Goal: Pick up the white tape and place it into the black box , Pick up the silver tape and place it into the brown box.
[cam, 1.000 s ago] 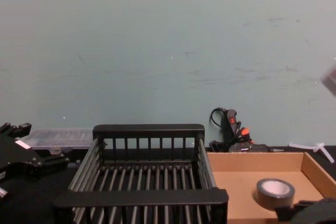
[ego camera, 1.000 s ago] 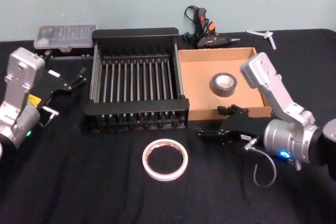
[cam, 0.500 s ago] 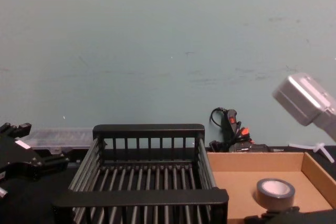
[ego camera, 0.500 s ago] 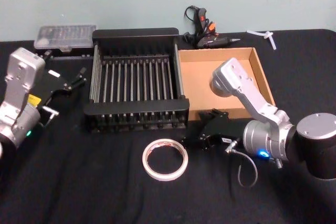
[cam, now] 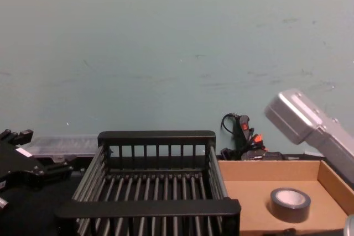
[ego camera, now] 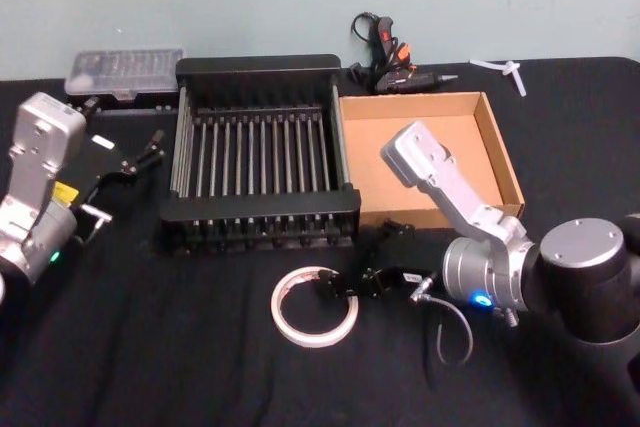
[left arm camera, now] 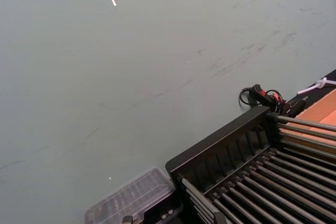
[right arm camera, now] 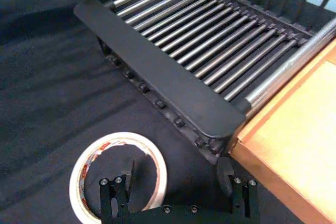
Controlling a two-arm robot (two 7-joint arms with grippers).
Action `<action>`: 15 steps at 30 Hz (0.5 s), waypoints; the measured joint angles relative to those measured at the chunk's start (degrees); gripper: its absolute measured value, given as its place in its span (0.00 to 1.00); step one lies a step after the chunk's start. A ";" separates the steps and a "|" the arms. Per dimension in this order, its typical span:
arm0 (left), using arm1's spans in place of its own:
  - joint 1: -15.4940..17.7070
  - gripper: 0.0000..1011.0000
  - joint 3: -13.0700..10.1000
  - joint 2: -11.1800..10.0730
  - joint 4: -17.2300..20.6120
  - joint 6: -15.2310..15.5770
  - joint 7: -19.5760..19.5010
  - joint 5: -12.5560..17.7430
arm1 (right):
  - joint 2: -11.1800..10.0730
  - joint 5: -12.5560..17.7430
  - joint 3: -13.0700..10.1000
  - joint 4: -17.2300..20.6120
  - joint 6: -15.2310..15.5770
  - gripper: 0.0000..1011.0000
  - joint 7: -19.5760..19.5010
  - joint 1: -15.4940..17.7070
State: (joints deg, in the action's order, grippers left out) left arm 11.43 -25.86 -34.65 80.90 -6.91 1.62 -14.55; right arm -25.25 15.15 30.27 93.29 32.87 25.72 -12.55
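Observation:
The white tape (ego camera: pixel 314 305) lies flat on the black cloth in front of the black box (ego camera: pixel 260 65). My right gripper (ego camera: pixel 345 285) hangs low over the tape's right edge and is open. In the right wrist view one finger (right arm camera: pixel 129 174) is over the white tape (right arm camera: pixel 118 179) near its core, and the other finger (right arm camera: pixel 226 171) is outside the roll, by the crate's corner. The silver tape (cam: pixel 290 197) lies flat in the brown box (cam: pixel 243 192), right of the crate. My left gripper (ego camera: pixel 140 159) is parked open left of the crate.
A clear plastic case (ego camera: pixel 124 69) sits behind the crate's left corner. A black and orange glue gun (ego camera: pixel 385 47) and a white plastic piece (ego camera: pixel 505 69) lie behind the brown box (ego camera: pixel 375 147). Black cloth covers the table.
My right arm has swung left from the front of the brown box, bringing its gripper down to the white tape's right edge. The left arm and both rolls have not moved.

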 joint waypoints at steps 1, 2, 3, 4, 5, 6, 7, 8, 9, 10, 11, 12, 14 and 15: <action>0.00 0.99 0.00 0.00 0.00 0.00 0.00 0.00 | 0.02 -0.01 0.13 -0.06 0.00 0.99 0.04 -0.06; 0.00 0.99 0.00 0.00 0.00 0.00 0.00 0.00 | 0.04 -0.07 0.42 -0.21 -0.04 0.99 0.10 -0.14; 0.00 0.99 0.00 0.00 0.00 0.00 0.00 0.00 | 0.04 -0.22 0.71 -0.34 -0.12 0.99 0.16 -0.22; 0.00 0.99 0.00 0.00 0.00 0.00 0.00 0.00 | 0.03 -0.29 0.84 -0.40 -0.17 0.99 0.18 -0.25; 0.00 0.99 0.00 0.00 0.00 0.00 0.00 0.00 | 0.04 -0.45 1.08 -0.52 -0.23 0.99 0.18 -0.31; 0.00 0.99 0.00 0.00 0.00 0.00 0.00 0.00 | 0.04 -0.53 1.20 -0.55 -0.25 0.99 0.19 -0.33; 0.00 0.99 0.00 0.00 0.00 0.00 0.00 0.00 | 0.04 -0.53 1.20 -0.55 -0.25 0.99 0.19 -0.33; 0.00 0.99 0.00 0.00 0.00 0.00 0.00 0.00 | 0.05 -0.69 1.37 -0.65 -0.29 0.99 0.18 -0.33; 0.00 0.99 0.00 0.00 0.00 0.00 0.00 0.00 | 0.06 -0.75 1.45 -0.71 -0.32 0.99 0.18 -0.34; 0.00 0.99 0.00 0.00 0.00 0.00 0.00 0.00 | 0.07 -0.82 1.51 -0.77 -0.34 0.99 0.18 -0.34; 0.00 0.99 0.00 0.00 0.00 0.00 0.00 0.00 | 0.10 -0.91 1.63 -0.93 -0.35 0.99 0.17 -0.35; 0.00 0.99 0.00 0.00 0.00 0.00 0.00 0.00 | 0.14 -1.01 1.72 -1.07 -0.35 0.99 0.17 -0.36; 0.00 0.99 0.00 0.00 0.00 0.00 0.00 0.00 | 0.18 -1.09 1.79 -1.21 -0.35 0.99 0.16 -0.38; 0.00 0.99 0.00 0.00 0.00 0.00 0.00 0.00 | 0.20 -1.17 1.87 -1.36 -0.36 0.99 0.20 -0.41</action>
State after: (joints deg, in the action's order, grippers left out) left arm 11.43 -25.86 -34.65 80.90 -6.91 1.62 -14.55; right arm -25.05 13.98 32.14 91.93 32.52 25.92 -12.95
